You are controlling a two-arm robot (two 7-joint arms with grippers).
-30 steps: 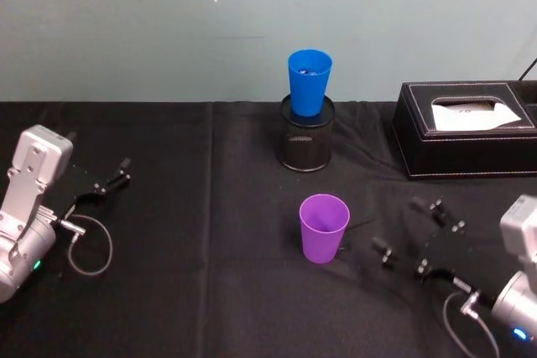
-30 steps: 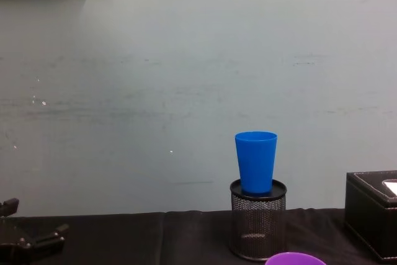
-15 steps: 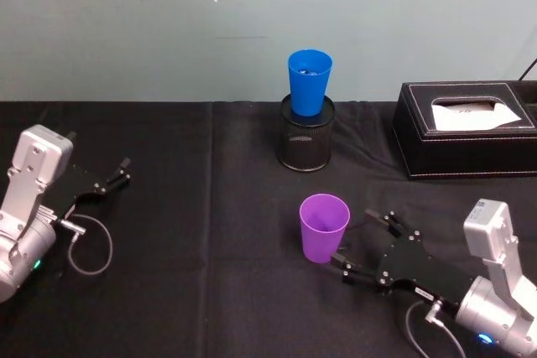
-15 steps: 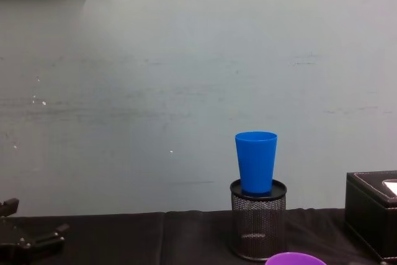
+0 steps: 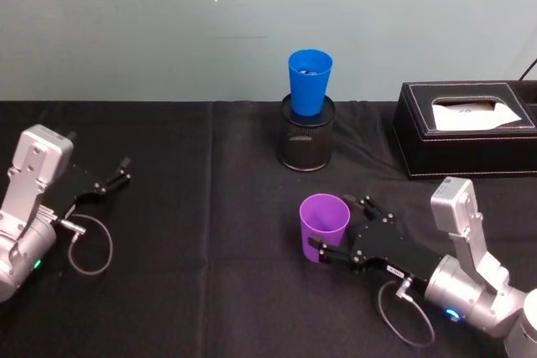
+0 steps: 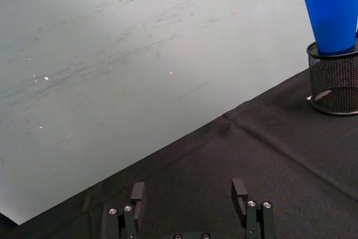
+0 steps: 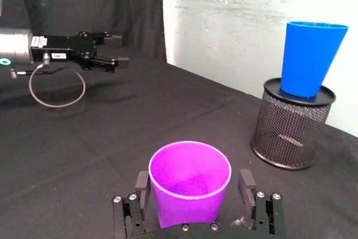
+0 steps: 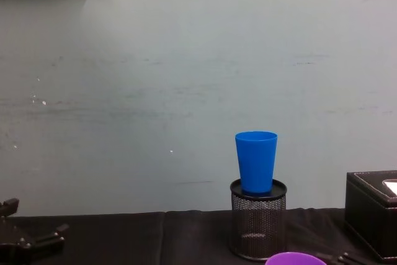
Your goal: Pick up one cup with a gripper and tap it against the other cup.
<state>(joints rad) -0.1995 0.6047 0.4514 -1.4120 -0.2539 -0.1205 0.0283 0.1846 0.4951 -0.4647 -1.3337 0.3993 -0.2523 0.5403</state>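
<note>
Presently, your items on the black tablecloth [image 5: 210, 241], from the task's thing outward:

1. Purple cup [image 5: 324, 225]. It stands upright on the cloth, mouth up, near the middle of the table in the head view. Its rim also peeks over the lower edge of the chest view [image 8: 295, 259].

2. Right gripper [image 5: 337, 223]. It reaches in low from the cup's 4 o'clock. Its fingers are spread wide, one on each side of the purple cup, which sits between them in the right wrist view [image 7: 189, 186]. You can see a gap at one finger. Whether the other touches the cup cannot be told.

3. Blue cup [image 5: 310, 81]. It is at the purple cup's 12 o'clock, upright, seated on the upturned base of a black wire-mesh pen holder [image 5: 306, 144]. The two cups are apart.

4. Black tissue box [image 5: 466, 127]. It is at the purple cup's 2 o'clock, beside the pen holder, with white tissue in its opening.

5. Left gripper [image 5: 119, 173]. You have it parked at 9 o'clock, well apart from both cups, with fingers parted and nothing between them [image 6: 188, 194].
</note>
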